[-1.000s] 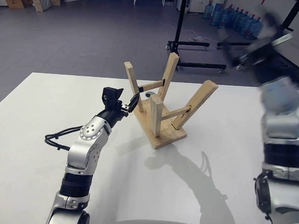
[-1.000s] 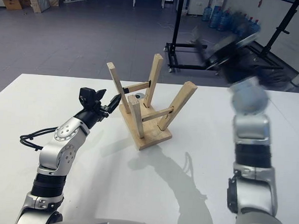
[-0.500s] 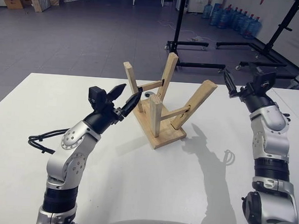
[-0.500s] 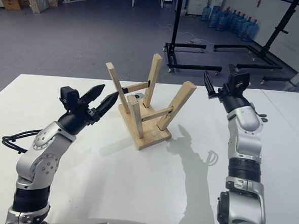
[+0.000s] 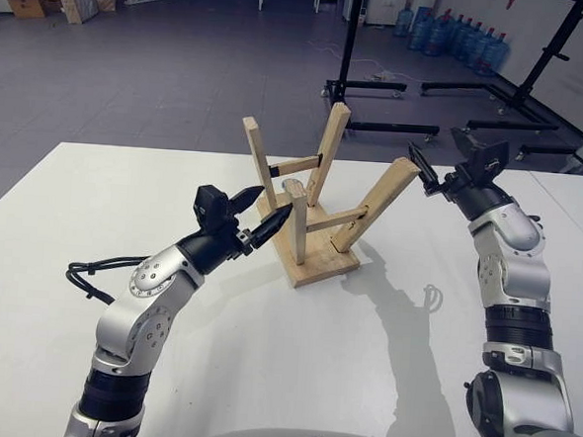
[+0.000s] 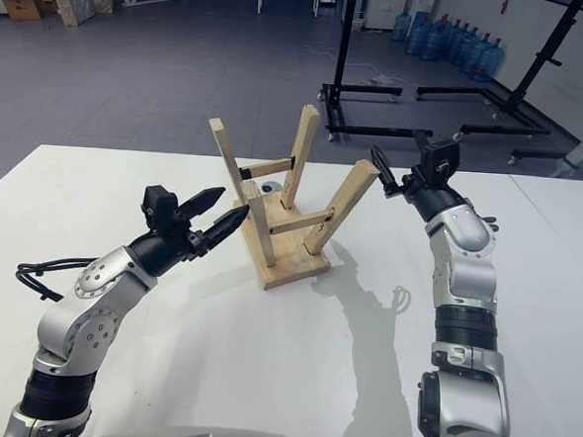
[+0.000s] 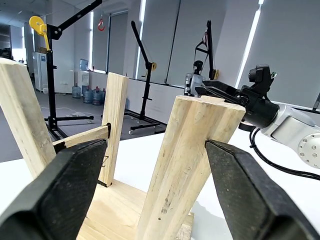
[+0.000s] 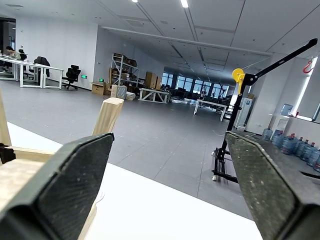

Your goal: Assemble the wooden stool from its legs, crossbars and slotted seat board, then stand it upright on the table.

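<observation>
Stool (image 5: 313, 264) sat legs-up near the table's (image 5: 361, 381) far edge, left gripper (image 5: 275, 202) spread around its nearest leg (image 5: 297, 224), right gripper (image 5: 433, 146) open beside the rightmost leg (image 5: 377, 204); uneven squeezing risked tipping it or loosening a crossbar (image 5: 339, 220).

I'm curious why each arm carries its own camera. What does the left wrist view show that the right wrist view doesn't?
Left wrist view: a stool leg between the open fingers of the left claw, the seat board, a crossbar, and the right claw beyond. Right wrist view: past that claw's open fingers, a hall with desks and chairs and shelving. Both: a wooden leg top, water bottles, a black stand with a yellow hook.
</observation>
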Robot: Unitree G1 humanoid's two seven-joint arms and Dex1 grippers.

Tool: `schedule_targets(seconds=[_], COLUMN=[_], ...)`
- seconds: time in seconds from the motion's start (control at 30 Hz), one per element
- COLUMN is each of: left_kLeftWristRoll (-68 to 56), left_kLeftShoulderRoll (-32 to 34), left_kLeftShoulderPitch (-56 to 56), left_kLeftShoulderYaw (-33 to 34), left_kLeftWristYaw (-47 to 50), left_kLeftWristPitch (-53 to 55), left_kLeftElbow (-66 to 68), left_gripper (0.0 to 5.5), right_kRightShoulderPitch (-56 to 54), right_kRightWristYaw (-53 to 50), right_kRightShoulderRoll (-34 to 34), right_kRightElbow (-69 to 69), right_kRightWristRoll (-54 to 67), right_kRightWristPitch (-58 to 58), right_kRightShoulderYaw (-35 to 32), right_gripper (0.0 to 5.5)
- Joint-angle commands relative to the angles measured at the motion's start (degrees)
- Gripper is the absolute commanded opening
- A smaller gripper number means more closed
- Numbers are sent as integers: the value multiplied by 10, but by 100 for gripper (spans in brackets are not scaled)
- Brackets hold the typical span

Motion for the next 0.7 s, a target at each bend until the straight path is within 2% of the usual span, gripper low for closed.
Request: schedule_targets(seconds=[0.03, 0.3, 0.7], left_kLeftWristRoll=[12, 32, 41], left_kLeftShoulderRoll=[-5, 0, -13], left_kLeftShoulderPitch=[-30, -46, -65], left_kLeftShoulderYaw=[-43, -59, -79], left_kLeftWristYaw=[-17, -35, -36], left_kLeftWristPitch=[7, -6, -16], left_kLeftElbow=[18, 48, 55], left_gripper=[360, 360, 360], right_kRightShoulderPitch=[13, 2, 9], right_kRightWristYaw=[51, 57, 71], right_kRightShoulderRoll=[15, 29, 55], right_kRightElbow=[-18, -51, -96], right_kRightWristRoll=[-3, 31, 19], right_kRightWristPitch=[7, 32, 62], right_kRightShoulderYaw=[47, 52, 117], right_gripper=[413, 413, 413])
